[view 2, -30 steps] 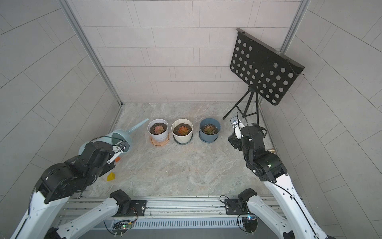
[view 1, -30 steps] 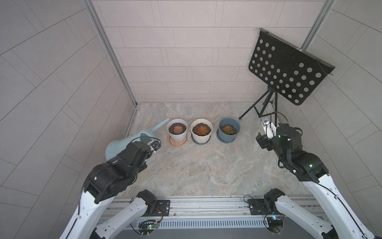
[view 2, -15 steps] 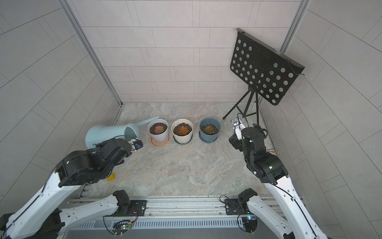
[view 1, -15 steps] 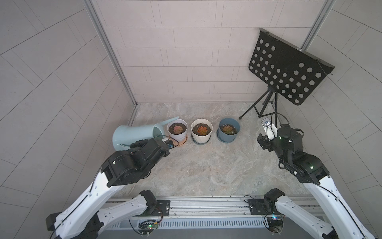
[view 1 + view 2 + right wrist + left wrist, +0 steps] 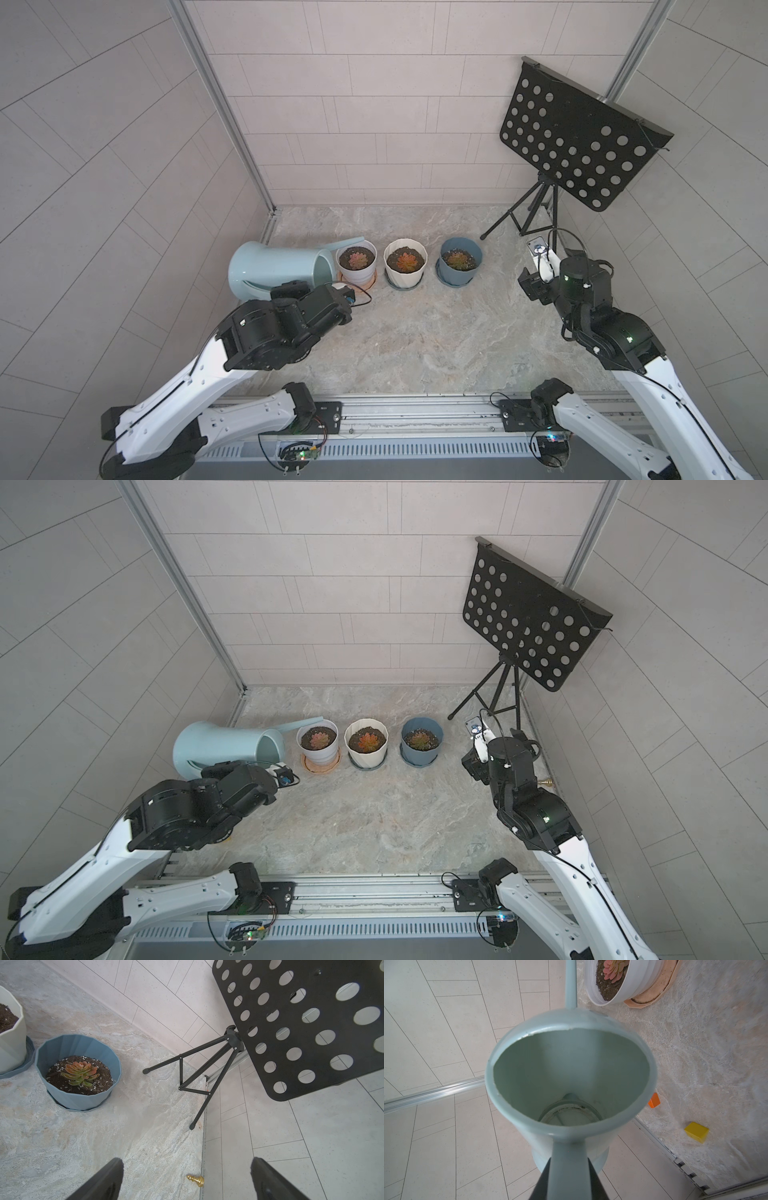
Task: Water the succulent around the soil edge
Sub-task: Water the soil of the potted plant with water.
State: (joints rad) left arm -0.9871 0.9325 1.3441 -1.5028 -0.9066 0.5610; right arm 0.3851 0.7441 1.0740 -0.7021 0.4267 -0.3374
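Observation:
A light blue watering can (image 5: 274, 266) (image 5: 220, 746) hangs tipped on its side at the left wall. Its spout (image 5: 349, 242) (image 5: 570, 982) reaches the far-left rim of the white pot (image 5: 356, 275). That pot holds a pink succulent (image 5: 356, 259) (image 5: 614, 968) in dark soil. My left gripper (image 5: 569, 1159) is shut on the can's handle, and the wrist view looks into the can's open mouth (image 5: 571, 1076). No water shows. My right gripper (image 5: 187, 1160) stands open and holds nothing, at the right beside the blue pot (image 5: 83, 1047).
A cream pot (image 5: 405, 276) and the blue pot (image 5: 459, 276) each hold a succulent, in a row right of the white pot. A black music stand (image 5: 582, 137) on a tripod fills the back right. A gold pawn (image 5: 196, 1180), an orange block (image 5: 654, 1100) and a yellow block (image 5: 696, 1132) lie on the floor.
My left arm has raised the watering can and tipped it further onto its side, carrying the spout up to the white pot. The right arm has hardly moved.

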